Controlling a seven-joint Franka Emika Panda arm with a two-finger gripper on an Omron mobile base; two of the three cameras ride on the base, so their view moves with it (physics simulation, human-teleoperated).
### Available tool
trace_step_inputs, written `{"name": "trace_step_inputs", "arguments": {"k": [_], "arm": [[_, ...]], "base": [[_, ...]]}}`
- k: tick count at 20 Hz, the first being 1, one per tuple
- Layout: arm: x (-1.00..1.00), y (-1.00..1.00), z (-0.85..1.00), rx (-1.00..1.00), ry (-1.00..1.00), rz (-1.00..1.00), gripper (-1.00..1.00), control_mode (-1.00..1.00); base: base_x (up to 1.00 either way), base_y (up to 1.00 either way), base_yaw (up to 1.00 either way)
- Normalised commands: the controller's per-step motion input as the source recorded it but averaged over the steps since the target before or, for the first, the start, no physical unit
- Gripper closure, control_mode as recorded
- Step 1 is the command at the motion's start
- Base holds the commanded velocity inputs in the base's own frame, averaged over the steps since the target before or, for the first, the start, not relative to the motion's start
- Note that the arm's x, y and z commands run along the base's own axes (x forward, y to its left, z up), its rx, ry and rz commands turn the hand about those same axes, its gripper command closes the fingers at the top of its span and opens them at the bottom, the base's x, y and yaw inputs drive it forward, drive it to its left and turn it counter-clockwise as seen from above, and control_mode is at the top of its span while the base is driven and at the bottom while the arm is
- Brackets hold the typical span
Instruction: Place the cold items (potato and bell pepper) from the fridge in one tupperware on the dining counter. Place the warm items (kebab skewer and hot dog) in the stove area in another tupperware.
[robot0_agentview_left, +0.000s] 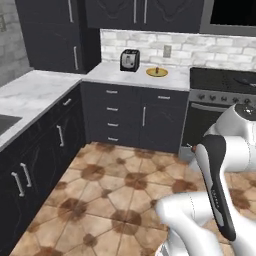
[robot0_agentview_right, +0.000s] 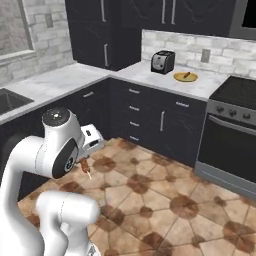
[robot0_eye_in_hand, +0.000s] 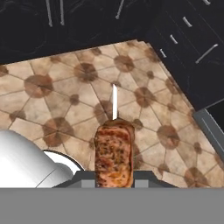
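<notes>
My gripper (robot0_eye_in_hand: 113, 181) is shut on the kebab skewer (robot0_eye_in_hand: 113, 153), a browned oblong of meat whose pale stick pokes out ahead of the fingers. From the right base view the gripper (robot0_agentview_right: 84, 161) hangs low beside the arm's white elbow, above the tiled floor, with the kebab skewer (robot0_agentview_right: 86, 168) pointing down and right. The stove (robot0_agentview_right: 239, 95) stands at the right, and its dark top (robot0_agentview_left: 220, 80) adjoins the marble counter. A yellow plate (robot0_agentview_left: 157, 72) on that counter carries a small brown item, too small to identify.
A black toaster (robot0_agentview_left: 129, 60) stands beside the yellow plate (robot0_agentview_right: 185, 76). Dark drawers and cabinets (robot0_agentview_left: 127, 117) run along the back and left walls. A sink (robot0_agentview_right: 10, 100) is set in the left counter. Open brown tiled floor (robot0_agentview_right: 165, 200) lies between me and the stove.
</notes>
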Motion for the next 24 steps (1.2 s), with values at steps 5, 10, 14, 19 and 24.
{"name": "trace_step_inputs", "arguments": {"k": [5,10,14,19,24], "arm": [[0.0,0.0,0.0,0.0,0.0,0.0,1.0,1.0],[0.0,0.0,0.0,0.0,0.0,0.0,1.0,1.0],[0.0,0.0,0.0,0.0,0.0,0.0,1.0,1.0],[0.0,0.0,0.0,0.0,0.0,0.0,1.0,1.0],[0.0,0.0,0.0,0.0,0.0,0.0,1.0,1.0]], "base": [[-1.0,1.0,0.09],[-1.0,1.0,0.09],[-1.0,1.0,0.09],[-1.0,1.0,0.09],[-0.74,1.0,0.04]]}}
